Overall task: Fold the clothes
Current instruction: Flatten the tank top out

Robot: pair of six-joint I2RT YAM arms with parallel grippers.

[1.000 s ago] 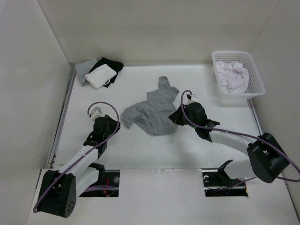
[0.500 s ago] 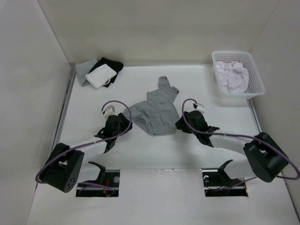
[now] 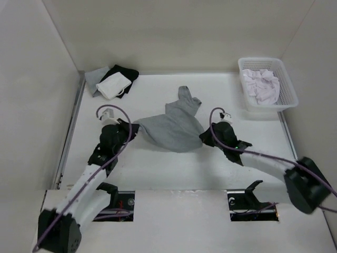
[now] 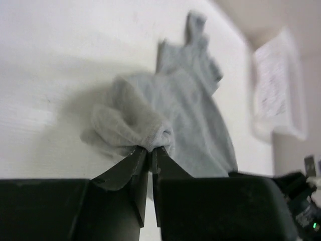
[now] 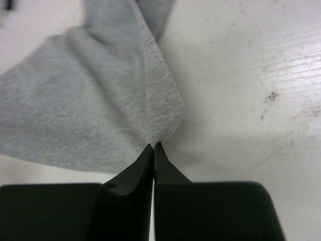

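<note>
At the tabletop's (image 3: pixel 158 168) centre, my left gripper (image 3: pixel 136 128) and right gripper (image 3: pixel 204 138) each clamp a hem corner of the grey top (image 3: pixel 171 130); I should pull evenly, keeping it taut.

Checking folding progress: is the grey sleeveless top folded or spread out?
Spread out, not folded. The grey sleeveless top lies opened out, its hem stretched between the left gripper and right gripper, each shut on a corner.

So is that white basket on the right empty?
No, the white basket holds a crumpled white garment that fills much of it.
</note>
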